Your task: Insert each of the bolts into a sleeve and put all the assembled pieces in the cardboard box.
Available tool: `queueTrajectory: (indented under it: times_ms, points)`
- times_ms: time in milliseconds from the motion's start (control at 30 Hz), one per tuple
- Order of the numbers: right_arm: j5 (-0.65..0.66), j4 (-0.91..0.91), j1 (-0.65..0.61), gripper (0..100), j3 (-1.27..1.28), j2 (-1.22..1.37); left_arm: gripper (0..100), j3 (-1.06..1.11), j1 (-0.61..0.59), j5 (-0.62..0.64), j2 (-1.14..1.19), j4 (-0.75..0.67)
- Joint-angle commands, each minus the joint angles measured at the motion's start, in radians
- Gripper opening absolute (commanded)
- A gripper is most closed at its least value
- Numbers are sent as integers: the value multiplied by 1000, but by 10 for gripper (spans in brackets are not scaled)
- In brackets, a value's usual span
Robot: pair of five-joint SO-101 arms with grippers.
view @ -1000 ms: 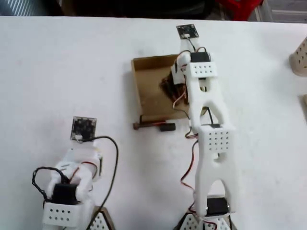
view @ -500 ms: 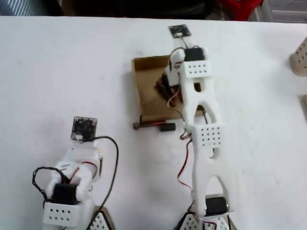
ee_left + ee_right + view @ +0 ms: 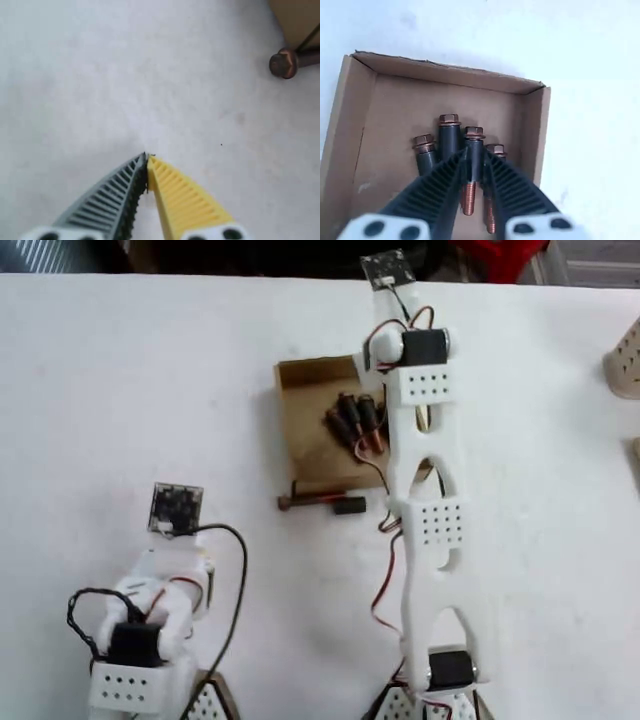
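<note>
- The right end effector (image 3: 476, 152) hangs above the cardboard box (image 3: 445, 70). Its jaws are slightly parted and we judge them empty. The shaft seen through the gap belongs to a piece lying on the box floor below.
- We count four assembled pieces (image 3: 449, 140) in the box, each a copper bolt carrying a dark sleeve. They lie side by side, roughly parallel, with their heads pointing the same way.
- In the high view the pieces (image 3: 352, 420) sit toward the 3 o'clock side of the box (image 3: 300, 430), partly under the right arm. That arm stretches from the 6 o'clock edge of the tabletop (image 3: 150, 370) toward 12 o'clock.
- The left end effector (image 3: 147, 157) is closed tip to tip with nothing between. It hovers over bare tabletop near 7 o'clock in the high view, well apart from the box.
- One bolt (image 3: 305, 503) lies on the tabletop just outside the box's 6 o'clock wall, in line with a sleeve (image 3: 349, 505) at its threaded end. We cannot tell whether the tip is seated in the sleeve or only touching it. Its head (image 3: 283, 62) also shows in the left wrist view.
- Progress, as we judge it: four pieces done and boxed, one left. That last bolt needs its sleeve checked or pushed home, then a lift over the near wall into the box.
</note>
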Motion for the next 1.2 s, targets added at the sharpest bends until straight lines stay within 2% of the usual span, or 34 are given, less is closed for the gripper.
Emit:
queueTrajectory:
  times_ms: [0, 133, 333, 600, 833, 1000, 1167]
  points:
    - [40, 51, 15, 16, -14, -124, 24, -5, -8, -9, -18, 5]
    - [38, 51, 15, 16, 176, -226, 24, -5, -8, -9, -18, 5]
    - [35, 48, 7, 16, 600, -496, 24, -5, -8, -9, -18, 3]
    - [54, 47, -15, 16, 1030, -840, 24, -5, -8, -9, -18, 3]
    - [250, 44, -139, 19, 1456, -1122, 24, -5, -8, -9, -18, 5]
    - [379, -44, -234, 24, 1737, -1291, 24, -5, -8, -9, -18, 5]
    - [477, -179, -314, 121, 1985, -1389, 24, -5, -10, -9, -18, 5]
